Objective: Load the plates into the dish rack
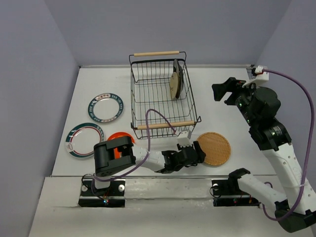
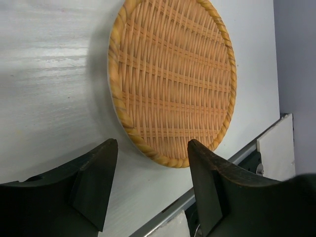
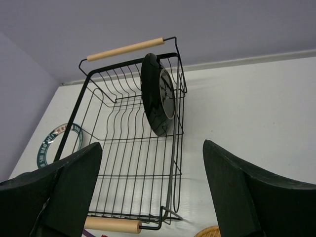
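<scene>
The tan woven plate lies flat on the table right of the rack's near end; it fills the left wrist view. My left gripper is open at its near-left rim, its fingers apart and just short of the rim. The black wire dish rack holds the black-rimmed plate and the small beige plate upright at its far right; the black plate shows in the right wrist view. My right gripper is open and empty, raised right of the rack.
Two white teal-rimmed plates lie flat on the table's left. The orange plate lies partly under my left arm. A purple cable loops over the rack's near handle.
</scene>
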Robot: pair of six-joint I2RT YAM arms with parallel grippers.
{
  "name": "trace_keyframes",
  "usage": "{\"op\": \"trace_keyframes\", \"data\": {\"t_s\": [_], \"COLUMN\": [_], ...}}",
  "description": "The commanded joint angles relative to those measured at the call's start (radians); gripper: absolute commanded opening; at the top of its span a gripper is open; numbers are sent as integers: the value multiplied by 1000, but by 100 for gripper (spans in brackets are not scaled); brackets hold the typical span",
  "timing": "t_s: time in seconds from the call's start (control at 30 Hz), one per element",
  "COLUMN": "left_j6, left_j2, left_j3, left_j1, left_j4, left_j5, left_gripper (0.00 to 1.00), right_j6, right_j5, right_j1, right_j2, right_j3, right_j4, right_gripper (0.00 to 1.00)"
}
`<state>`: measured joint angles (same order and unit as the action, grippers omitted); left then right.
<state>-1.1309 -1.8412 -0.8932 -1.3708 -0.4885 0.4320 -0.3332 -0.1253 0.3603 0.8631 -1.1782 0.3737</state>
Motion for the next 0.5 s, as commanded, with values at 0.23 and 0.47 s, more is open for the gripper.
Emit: {"op": "trace_keyframes", "data": {"t_s": [0.23, 0.47], "left_j6": [-61, -69], "left_j2": [-98, -125], "left_j3": [-67, -69], "left_j1": [22, 26], "left_j4": [-9, -12], "left_j5": [33, 8], "left_gripper": [55, 14], "right_j6": [8, 16], "right_j5": [38, 35], "right_j1": [-6, -6], "right_j2": [-21, -19], "right_j3": [-12, -9], "right_j4": [-21, -21], "right_gripper": [86, 85]}}
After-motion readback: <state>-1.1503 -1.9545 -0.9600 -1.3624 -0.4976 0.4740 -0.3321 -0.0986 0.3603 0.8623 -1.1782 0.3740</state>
